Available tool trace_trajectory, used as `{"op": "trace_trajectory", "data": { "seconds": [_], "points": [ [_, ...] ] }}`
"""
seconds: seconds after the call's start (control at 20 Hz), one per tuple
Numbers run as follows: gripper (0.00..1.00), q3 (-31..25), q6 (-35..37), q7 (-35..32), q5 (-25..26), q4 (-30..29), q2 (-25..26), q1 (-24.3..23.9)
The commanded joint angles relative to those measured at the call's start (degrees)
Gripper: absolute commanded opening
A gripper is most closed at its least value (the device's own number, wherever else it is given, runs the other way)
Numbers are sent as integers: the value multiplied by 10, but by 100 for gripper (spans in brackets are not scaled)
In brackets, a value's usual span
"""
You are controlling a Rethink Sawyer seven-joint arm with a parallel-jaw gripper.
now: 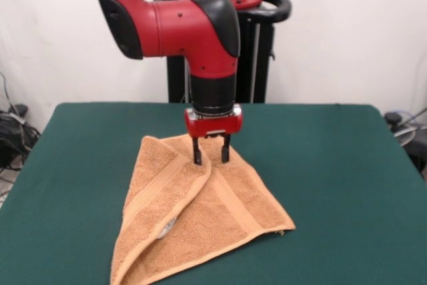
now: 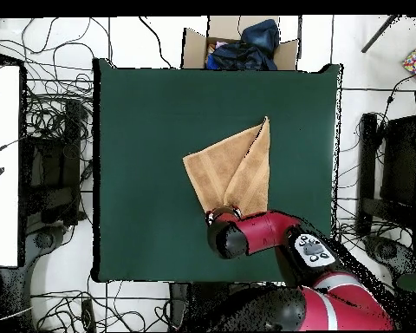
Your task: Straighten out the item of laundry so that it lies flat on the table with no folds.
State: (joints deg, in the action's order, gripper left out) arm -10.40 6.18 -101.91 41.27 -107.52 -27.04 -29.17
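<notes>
One towel, orange-tan terry, lies folded on the table, roughly at the centre of the green top and reaching toward 6 o'clock in the front view; its left flap is doubled over the right one along a diagonal ridge, with a small white tag peeking from under the fold. One red and black arm comes down over the cloth's far end, at 12 o'clock of the towel. One gripper, with two dark fingers standing fully apart, tips down at the top of the ridge where the flaps meet; whether any cloth is caught between them I cannot tell. Risks, as I judge them: if the fingers pinch both layers at once, a pull would drag the whole towel across the felt instead of opening the fold; if they take only a thin bite of terry, it could slip out mid-pull and drop back creased; a pull toward 6 o'clock could carry the near corner off the table's edge. Count: one towel, one tag, one table, one arm.
</notes>
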Motion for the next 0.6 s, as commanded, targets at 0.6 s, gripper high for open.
{"op": "trace_trajectory", "data": {
  "seconds": [0.6],
  "points": [
    [100, -107, 121, -8, -88, 5, -101, -35]
  ]
}}
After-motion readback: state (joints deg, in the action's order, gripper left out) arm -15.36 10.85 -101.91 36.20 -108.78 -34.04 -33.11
